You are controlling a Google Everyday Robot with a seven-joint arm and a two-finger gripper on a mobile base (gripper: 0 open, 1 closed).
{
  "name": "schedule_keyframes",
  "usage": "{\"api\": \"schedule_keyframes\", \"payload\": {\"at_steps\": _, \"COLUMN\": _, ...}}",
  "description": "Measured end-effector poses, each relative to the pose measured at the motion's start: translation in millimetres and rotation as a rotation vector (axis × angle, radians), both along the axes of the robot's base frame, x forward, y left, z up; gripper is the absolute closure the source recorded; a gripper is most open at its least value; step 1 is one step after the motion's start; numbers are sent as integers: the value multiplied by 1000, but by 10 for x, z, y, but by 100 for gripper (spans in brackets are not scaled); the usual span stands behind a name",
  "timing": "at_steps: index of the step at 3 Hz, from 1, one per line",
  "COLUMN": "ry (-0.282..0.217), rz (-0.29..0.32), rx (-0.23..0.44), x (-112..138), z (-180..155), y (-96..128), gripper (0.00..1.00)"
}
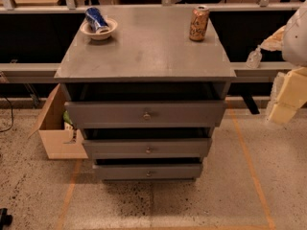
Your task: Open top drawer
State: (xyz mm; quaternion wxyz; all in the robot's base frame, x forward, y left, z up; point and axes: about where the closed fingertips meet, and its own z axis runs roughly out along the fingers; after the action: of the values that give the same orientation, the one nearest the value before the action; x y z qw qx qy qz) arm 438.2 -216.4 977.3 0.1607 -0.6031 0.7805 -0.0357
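Note:
A grey wooden cabinet (144, 47) stands in the middle of the camera view with three drawers. The top drawer (105, 114) is the widest and has the tallest front, with a small round metal knob (146, 115) at its centre. A dark gap shows above its front, under the cabinet top. Two narrower drawers (115, 148) (120, 171) sit below it. My gripper (282, 110) is at the right edge of the view, on the pale arm, level with the top drawer and well to the right of the cabinet, apart from the knob.
On the cabinet top, a white bowl (90, 32) holds a blue can (96, 19), and an orange can (198, 23) stands at the back right. An open cardboard box (55, 128) sits on the floor at the left. A small plastic bottle (254, 57) stands on the rail behind.

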Motion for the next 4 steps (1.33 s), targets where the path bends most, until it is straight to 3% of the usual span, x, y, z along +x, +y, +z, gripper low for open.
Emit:
{"api": "schedule_keyframes", "payload": {"at_steps": 1, "ry": 0, "rz": 0, "rx": 0, "x": 0, "z": 0, "y": 0, "gripper": 0}}
{"api": "schedule_keyframes", "payload": {"at_steps": 2, "ry": -8, "rz": 4, "rx": 70, "x": 16, "z": -176, "y": 27, "gripper": 0}}
{"api": "schedule_keyframes", "payload": {"at_steps": 3, "ry": -12, "rz": 34, "rx": 199, "x": 90, "z": -628, "y": 138, "gripper": 0}}
{"api": "schedule_keyframes", "payload": {"at_steps": 4, "ry": -33, "rz": 112, "rx": 284, "x": 191, "z": -1003, "y": 281, "gripper": 0}}
